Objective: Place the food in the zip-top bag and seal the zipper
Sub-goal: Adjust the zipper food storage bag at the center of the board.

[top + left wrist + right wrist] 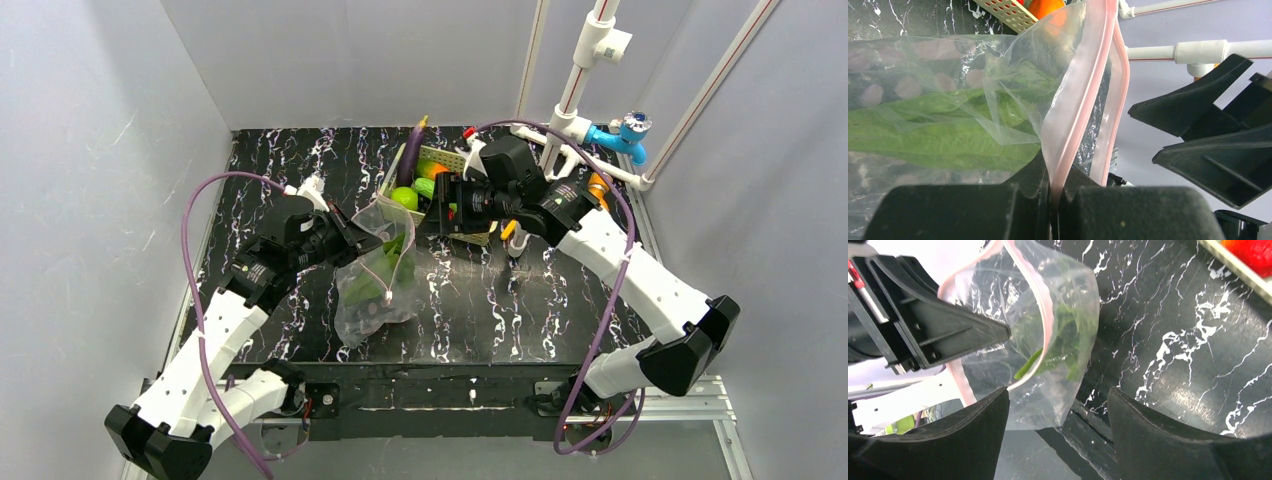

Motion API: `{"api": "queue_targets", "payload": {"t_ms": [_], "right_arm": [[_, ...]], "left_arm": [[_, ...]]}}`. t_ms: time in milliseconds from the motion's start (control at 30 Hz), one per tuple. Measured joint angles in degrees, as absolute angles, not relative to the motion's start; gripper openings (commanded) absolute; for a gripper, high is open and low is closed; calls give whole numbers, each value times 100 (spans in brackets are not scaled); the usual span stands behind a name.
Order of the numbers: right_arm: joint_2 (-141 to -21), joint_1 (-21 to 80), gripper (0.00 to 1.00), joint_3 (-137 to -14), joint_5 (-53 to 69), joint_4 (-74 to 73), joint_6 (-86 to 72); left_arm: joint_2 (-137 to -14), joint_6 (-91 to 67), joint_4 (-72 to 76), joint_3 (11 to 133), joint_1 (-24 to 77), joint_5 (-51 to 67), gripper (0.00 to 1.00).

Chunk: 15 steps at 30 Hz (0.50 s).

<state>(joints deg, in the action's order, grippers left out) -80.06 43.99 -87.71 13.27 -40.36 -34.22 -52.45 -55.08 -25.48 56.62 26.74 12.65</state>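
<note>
Between clamped black pads (973,210) of left claw (1054,200), pink zipper (1098,50) of crinkly clear bag (948,65); right claw (1058,395) wide apart, empty.

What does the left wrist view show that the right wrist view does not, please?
Only the left wrist view shows the white pipes. Both views show a red piece beside the basket rim. Both show the clear bag, the green leaves inside, and the open right end effector.
</note>
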Motion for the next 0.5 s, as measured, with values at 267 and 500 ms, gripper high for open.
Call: {"api": "queue_targets", "payload": {"t_ms": [267, 500], "right_arm": [[-8895, 4651, 75, -9845, 838, -3897, -3249], [-9458, 5143, 33, -10223, -210, -4090, -2694]], "left_arm": [[-5245, -5507, -2598, 5736, 2674, 1307, 0], [-5245, -5434, -2718, 6037, 2674, 1307, 0]]}}
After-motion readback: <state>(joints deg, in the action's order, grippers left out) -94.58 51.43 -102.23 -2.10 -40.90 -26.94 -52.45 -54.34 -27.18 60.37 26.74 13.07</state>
